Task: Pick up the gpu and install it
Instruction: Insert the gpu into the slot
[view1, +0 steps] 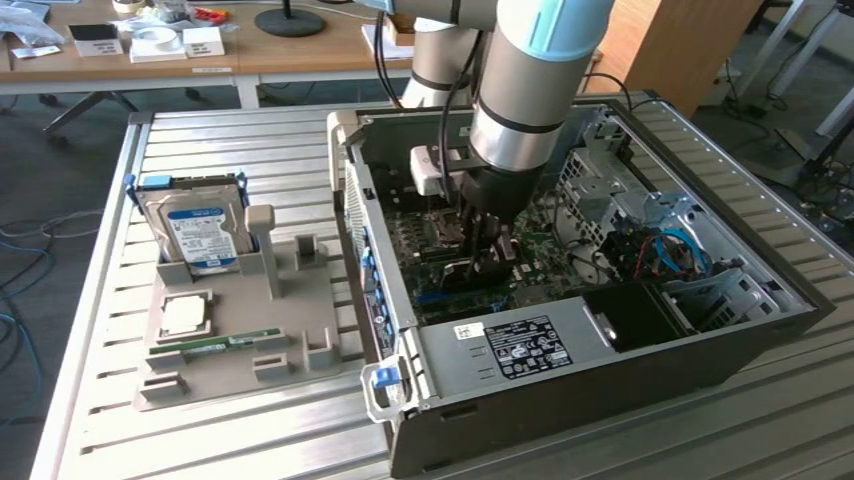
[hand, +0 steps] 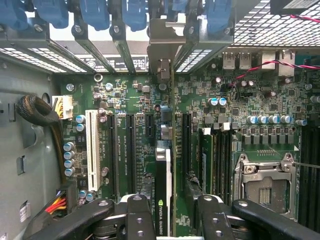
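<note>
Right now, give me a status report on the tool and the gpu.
Tool inside the computer case, part open around gpu. Gpu edge-on over the motherboard, in line with its slot. Nothing in the way.

From the exterior view, my arm (view1: 534, 90) hides much of the motherboard (view1: 534, 250), and its upper part runs off the frame. In the wrist view the gpu (hand: 163, 195) shows edge-on, its lower end cut off; the end effector (hand: 167, 220) fingers (hand: 140, 220) run out too.
</note>
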